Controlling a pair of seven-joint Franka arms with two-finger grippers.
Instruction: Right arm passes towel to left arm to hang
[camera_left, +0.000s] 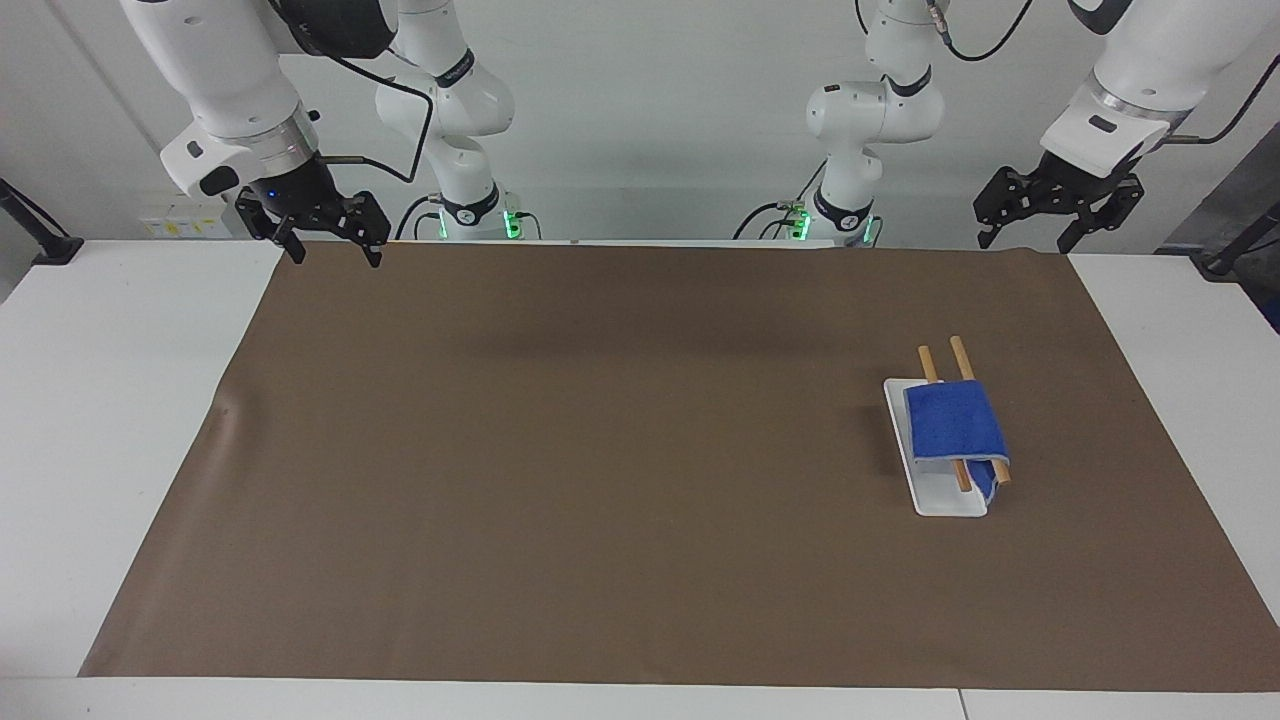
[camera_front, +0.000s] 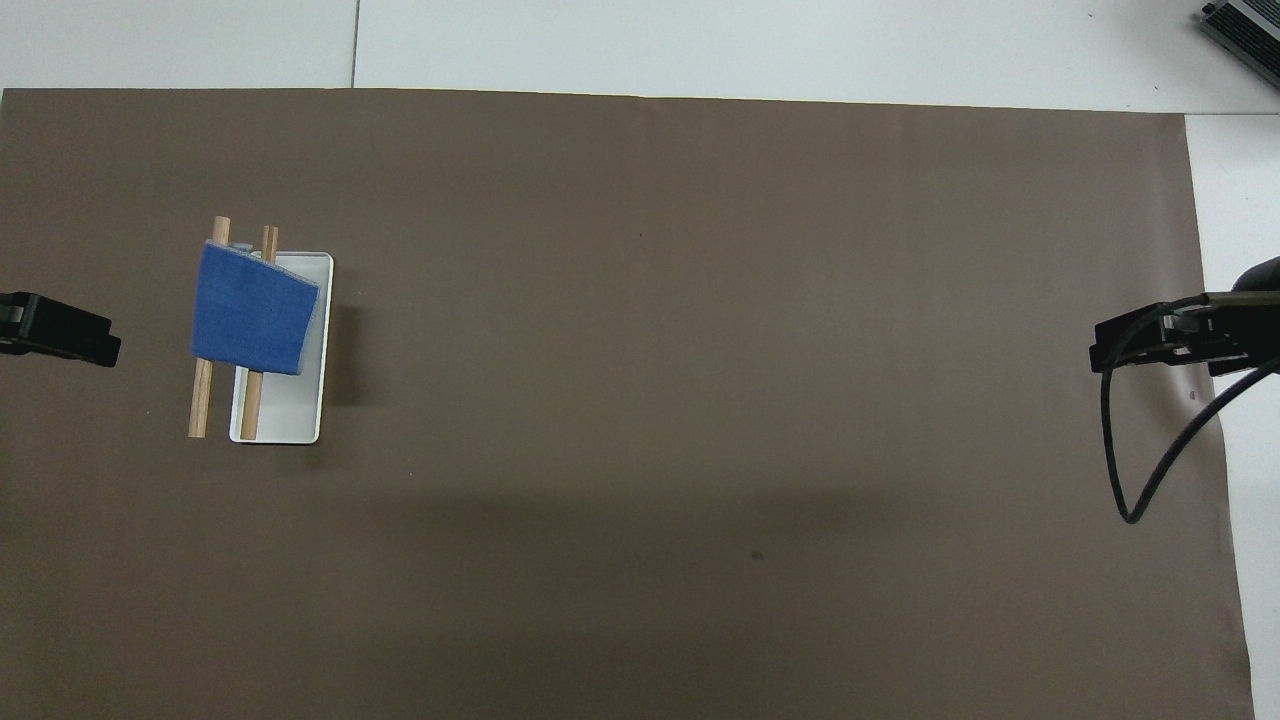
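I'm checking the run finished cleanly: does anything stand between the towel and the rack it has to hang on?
Nothing visible does. The towel is already draped over the two wooden rods of the white rack, toward the left arm's end of the table. The left gripper and the right gripper hang empty, apart from it.

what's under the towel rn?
The towel drapes over two wooden rods above a white tray. The rods' ends stick out both sides; their middles and part of the tray are covered.
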